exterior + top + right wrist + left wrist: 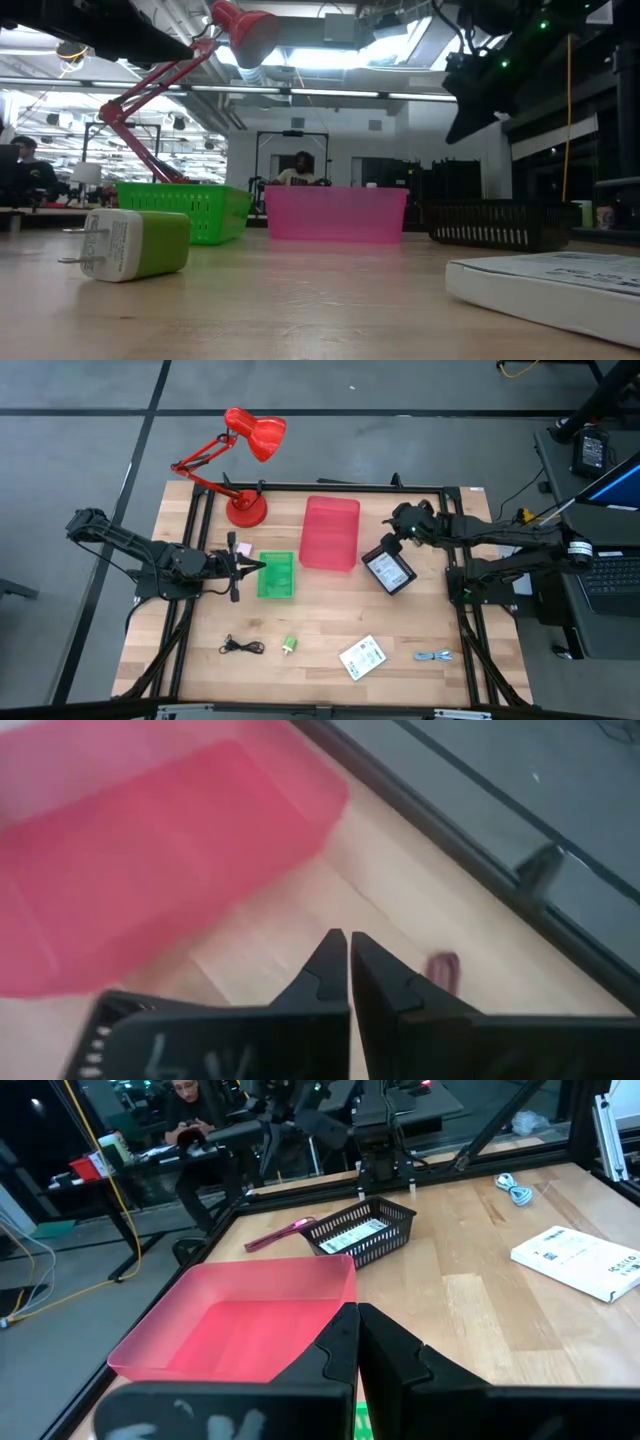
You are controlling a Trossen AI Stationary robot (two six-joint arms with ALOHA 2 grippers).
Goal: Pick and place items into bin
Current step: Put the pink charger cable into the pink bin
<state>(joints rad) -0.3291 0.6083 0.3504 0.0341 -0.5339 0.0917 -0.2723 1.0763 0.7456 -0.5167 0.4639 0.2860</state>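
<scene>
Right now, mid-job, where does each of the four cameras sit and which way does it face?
High view: overhead, straight down on the table; both arms show.
Low view: table-top height, level across past the green charger; a dark arm hangs top right.
Left wrist view: on the left arm, over the left gripper, fingers together, toward the black basket.
Right wrist view: over the right gripper, fingers together.
Shared: all four show the pink bin.

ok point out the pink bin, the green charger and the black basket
pink bin [330, 532], high view, middle of its floor
green charger [135, 244], low view, its side face
black basket [389, 570], high view, the packet inside it shows here; rim is at its edge
</scene>
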